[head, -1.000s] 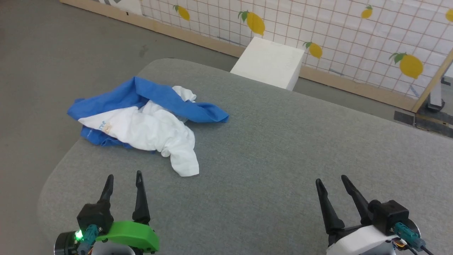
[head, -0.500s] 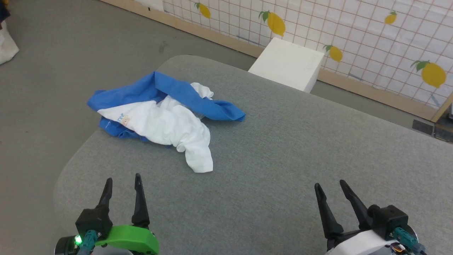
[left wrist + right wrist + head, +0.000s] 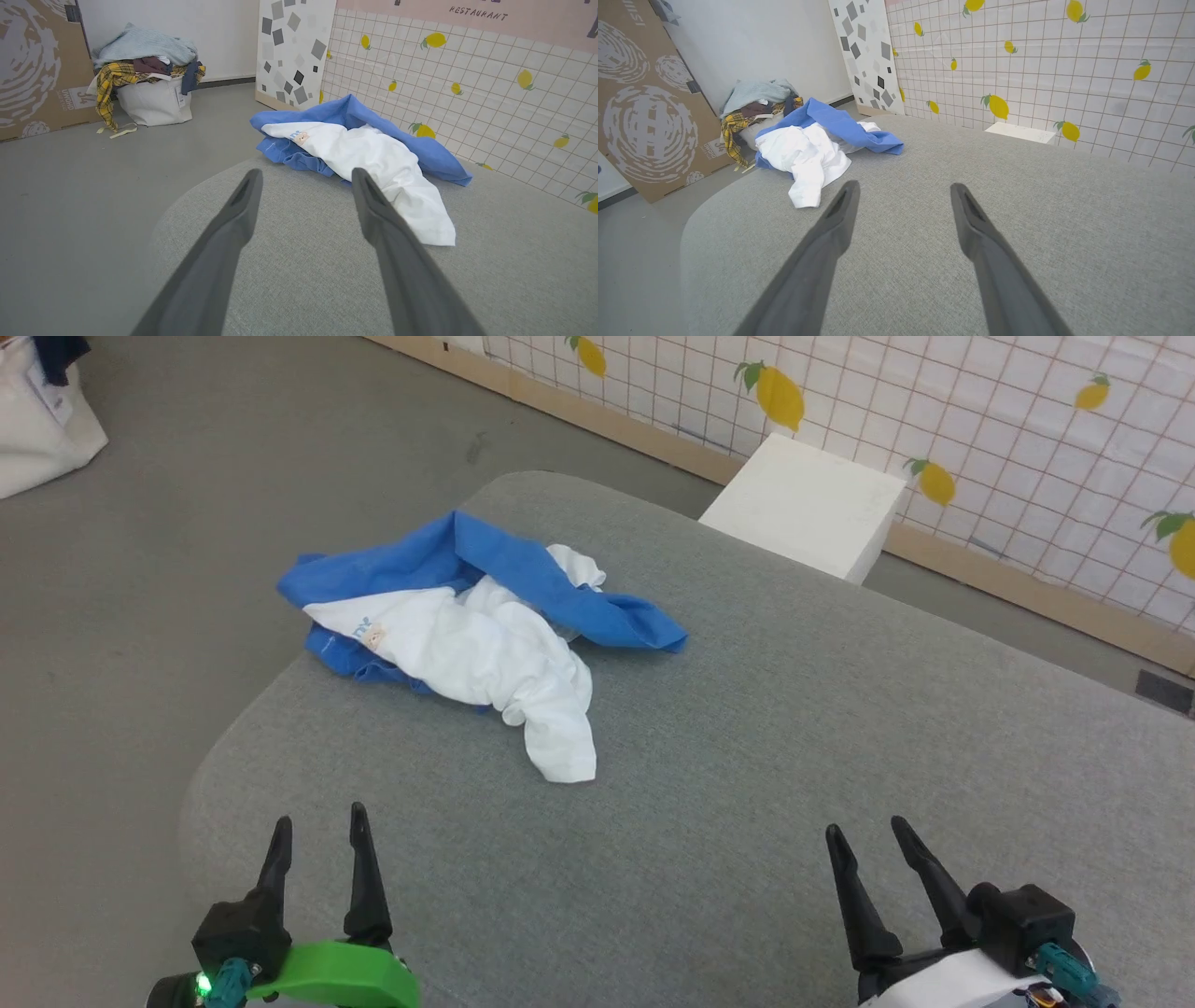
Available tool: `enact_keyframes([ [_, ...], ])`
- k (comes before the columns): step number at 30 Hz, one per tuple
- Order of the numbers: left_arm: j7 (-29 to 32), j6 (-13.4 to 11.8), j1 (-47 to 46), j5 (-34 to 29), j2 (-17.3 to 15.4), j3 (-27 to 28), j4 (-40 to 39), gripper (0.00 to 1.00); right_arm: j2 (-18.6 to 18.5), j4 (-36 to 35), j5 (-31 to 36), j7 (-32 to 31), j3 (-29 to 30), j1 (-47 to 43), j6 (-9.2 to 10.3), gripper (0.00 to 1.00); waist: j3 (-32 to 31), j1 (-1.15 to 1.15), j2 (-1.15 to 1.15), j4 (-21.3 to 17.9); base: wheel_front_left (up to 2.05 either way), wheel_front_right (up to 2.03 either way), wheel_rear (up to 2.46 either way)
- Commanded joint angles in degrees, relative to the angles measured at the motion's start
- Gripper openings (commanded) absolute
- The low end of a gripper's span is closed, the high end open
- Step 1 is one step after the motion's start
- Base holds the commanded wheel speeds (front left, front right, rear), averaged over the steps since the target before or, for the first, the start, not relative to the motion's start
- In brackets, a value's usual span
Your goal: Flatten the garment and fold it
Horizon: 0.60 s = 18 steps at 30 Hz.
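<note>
The left gripper (image 3: 319,815) hangs at 7 o'clock in the head view with its two dark fingers spread wide, holding nothing and touching nothing. The right gripper (image 3: 864,826), at 5 o'clock, is spread just as wide and is also empty. Both hover above the grey padded table (image 3: 766,756).

The garment (image 3: 467,635) lies crumpled near the table's 11 o'clock corner, well apart from both grippers. Its white body is bunched in the middle, with one white tail pointing toward 5 o'clock. A blue sleeve arches over the top and ends at 3 o'clock, and more blue shows beneath the 9 o'clock edge (a small printed patch sits on the white there). In the left wrist view the garment (image 3: 369,149) lies just beyond the fingertips, toward 1 o'clock.

Since a second ago the whole head view has shifted, so the camera moved. The garment's folds are unchanged, and both grippers remain fully spread.
</note>
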State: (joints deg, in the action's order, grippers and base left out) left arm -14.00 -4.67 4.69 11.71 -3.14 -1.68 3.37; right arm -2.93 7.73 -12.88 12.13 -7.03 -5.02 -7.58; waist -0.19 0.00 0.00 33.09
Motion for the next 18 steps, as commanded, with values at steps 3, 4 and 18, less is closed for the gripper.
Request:
enact_keyframes([
  [3,-0.89,-0.54,0.91,0.67,0.26,-0.12,0.29,1.00,0.05,0.41,-0.98,0.76,-0.17,-1.02,0.09,1.00,0.32,0.00,0.00,1.16,0.00,0.00,0.00],
  [4,-1.00,-0.60,0.94,0.75,0.26,-0.11,0.31,1.00,0.05,0.45,-1.05,0.84,-0.20,-1.06,0.09,1.00,0.34,0.00,0.00,1.37,0.00,0.00,0.00],
  [18,-1.00,1.00,-0.67,1.20,-0.03,0.67,0.62,1.00,0.05,0.28,-1.00,0.28,-0.36,-0.88,0.09,1.00,0.67,0.00,0.00,0.78,0.00,0.00,0.00],
])
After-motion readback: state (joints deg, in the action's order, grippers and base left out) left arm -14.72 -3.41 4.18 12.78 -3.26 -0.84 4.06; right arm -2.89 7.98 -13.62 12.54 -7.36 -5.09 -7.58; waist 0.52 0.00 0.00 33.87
